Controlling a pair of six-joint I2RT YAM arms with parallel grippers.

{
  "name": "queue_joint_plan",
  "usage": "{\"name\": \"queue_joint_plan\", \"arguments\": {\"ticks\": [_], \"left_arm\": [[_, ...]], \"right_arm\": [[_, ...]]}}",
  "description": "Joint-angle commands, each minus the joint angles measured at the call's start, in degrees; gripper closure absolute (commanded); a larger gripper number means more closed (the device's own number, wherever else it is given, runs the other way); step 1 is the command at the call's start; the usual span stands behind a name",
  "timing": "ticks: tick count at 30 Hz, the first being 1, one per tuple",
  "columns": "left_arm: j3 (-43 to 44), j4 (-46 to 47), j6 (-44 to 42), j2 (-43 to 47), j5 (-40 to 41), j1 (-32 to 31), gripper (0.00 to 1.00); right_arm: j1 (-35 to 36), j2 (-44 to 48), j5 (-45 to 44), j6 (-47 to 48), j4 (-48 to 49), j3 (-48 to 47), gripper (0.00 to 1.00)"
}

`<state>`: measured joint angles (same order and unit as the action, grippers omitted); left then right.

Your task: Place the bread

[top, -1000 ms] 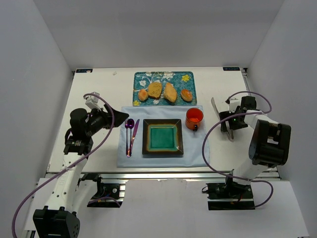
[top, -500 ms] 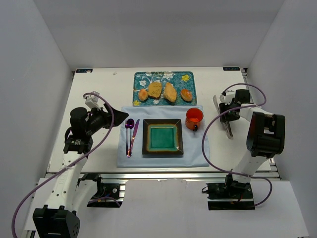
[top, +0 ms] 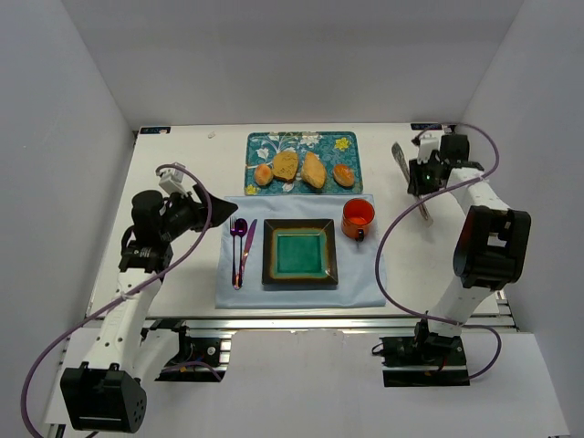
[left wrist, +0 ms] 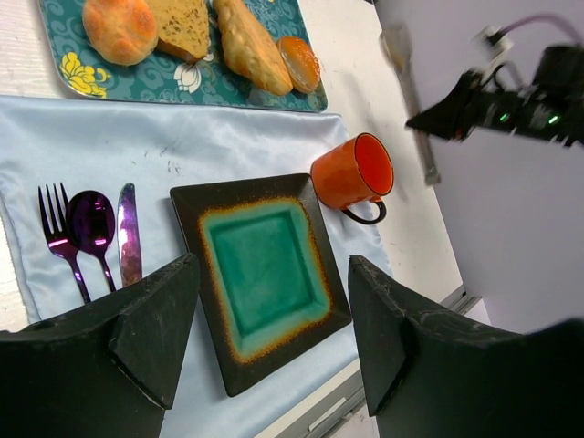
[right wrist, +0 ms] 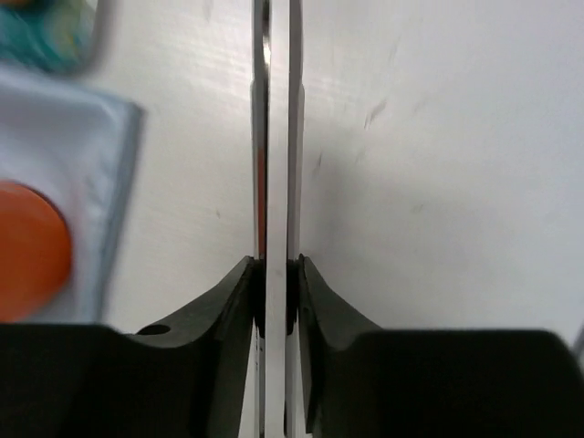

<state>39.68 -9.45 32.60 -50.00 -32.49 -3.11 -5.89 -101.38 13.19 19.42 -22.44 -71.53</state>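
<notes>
Top view: the bread lies among rolls on the floral tray at the far edge, apart from the square teal plate, its likely destination. The right gripper, right of the tray, is clamped on metal tongs, presumably for lifting bread.

Left wrist view: the left gripper hangs spread wide, empty, near the plate.

Right wrist view: the fingers squeeze the tong blades nearly together

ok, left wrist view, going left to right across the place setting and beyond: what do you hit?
fork → spoon → knife → plate → orange mug → tongs
</notes>
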Motion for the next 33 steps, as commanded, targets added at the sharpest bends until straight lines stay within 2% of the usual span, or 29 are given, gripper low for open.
{"name": "queue_joint_plan", "arguments": {"ticks": [1,5,8,14,33], "left_arm": [[2.3,2.3,-0.7,-1.0,-1.3,0.1,0.25],[2.6,3.1,-0.5,-1.9,-1.6,0.1,0.25],[3.0,2.2,-0.8,-1.5,-1.1,0.1,0.25],[2.9,0.1,-1.3,0.1,0.1,0.1,0.25],[3.3,0.0,-1.5,-0.4,0.7,0.1,0.25]], "right_arm": [[2.6,0.2,5.3,-1.2,-3.6,-11.2,0.7],[5.5,-3.6,6.3,-1.8,-5.8,-17.1,0.58],[8.2,-5.4,6.6,-1.1,-6.5,-19.6,0.53],[9.6,-7.9,7.2,-0.6,-7.1,-22.6,0.47],[12.1,-8.2,9.8,0.0,-10.7,-25.6,0.46]]}}
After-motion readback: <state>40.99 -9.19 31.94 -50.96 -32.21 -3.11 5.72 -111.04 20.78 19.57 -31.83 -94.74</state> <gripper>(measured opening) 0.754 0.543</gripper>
